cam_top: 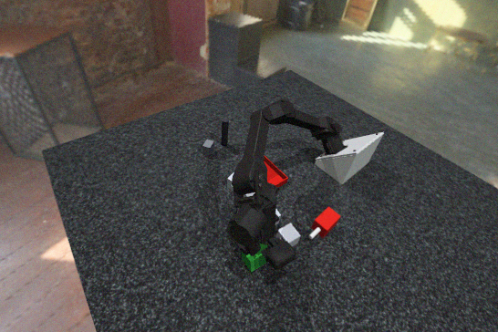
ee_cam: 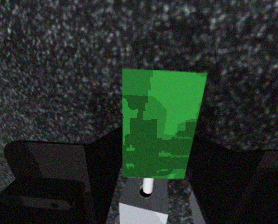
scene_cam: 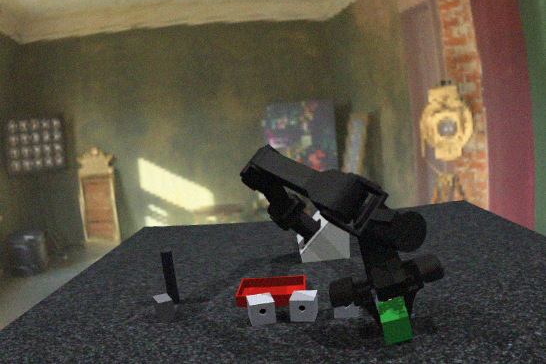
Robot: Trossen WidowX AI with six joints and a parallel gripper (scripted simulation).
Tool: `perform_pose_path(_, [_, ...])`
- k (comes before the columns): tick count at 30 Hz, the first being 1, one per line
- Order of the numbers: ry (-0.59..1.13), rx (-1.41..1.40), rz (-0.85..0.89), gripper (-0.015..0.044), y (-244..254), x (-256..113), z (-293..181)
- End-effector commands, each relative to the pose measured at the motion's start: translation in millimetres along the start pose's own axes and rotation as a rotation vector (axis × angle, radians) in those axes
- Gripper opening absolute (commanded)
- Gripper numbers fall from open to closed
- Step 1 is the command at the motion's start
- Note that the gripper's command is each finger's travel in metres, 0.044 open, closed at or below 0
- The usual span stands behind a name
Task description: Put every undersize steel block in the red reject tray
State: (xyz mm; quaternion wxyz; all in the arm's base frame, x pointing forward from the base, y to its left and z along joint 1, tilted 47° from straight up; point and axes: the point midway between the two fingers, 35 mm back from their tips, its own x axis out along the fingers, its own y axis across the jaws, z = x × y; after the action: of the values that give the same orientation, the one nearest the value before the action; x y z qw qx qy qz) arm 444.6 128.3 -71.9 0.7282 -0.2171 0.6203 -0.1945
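My gripper [cam_top: 258, 254] [scene_cam: 393, 310] [ee_cam: 150, 129] is shut on the green gauge [cam_top: 254, 261] [scene_cam: 397, 326] [ee_cam: 162, 107], near the table. In the wrist view the gauge's white pin [ee_cam: 148, 185] reaches the dark hole of a steel block [ee_cam: 142, 213]; how deep it sits cannot be told. One block [cam_top: 288, 234] stands just beyond the gripper. Two blocks [scene_cam: 262, 310] [scene_cam: 303, 307] show their holes in the exterior view; a third [scene_cam: 346, 310] is partly hidden by the gripper. The red tray [cam_top: 276, 178] [scene_cam: 270, 282] lies behind the blocks, seemingly empty where visible.
A red block-shaped piece with a white pin [cam_top: 327, 221] lies right of the blocks in the top view. A black post [cam_top: 224, 133] [scene_cam: 169, 277] and a small grey block [cam_top: 208, 143] [scene_cam: 164, 307] stand off to one side. A white wedge [cam_top: 353, 162] [scene_cam: 331, 246] stands at the back.
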Motion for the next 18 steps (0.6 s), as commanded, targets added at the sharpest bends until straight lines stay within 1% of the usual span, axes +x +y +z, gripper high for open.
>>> perform_pose_path(1, [-0.016, -0.001, 0.008, 0.0, 3.0, -6.3, 4.8])
perform_pose_path(18, [-0.016, -0.001, 0.008, 0.0, 6.9, -3.7, 1.9])
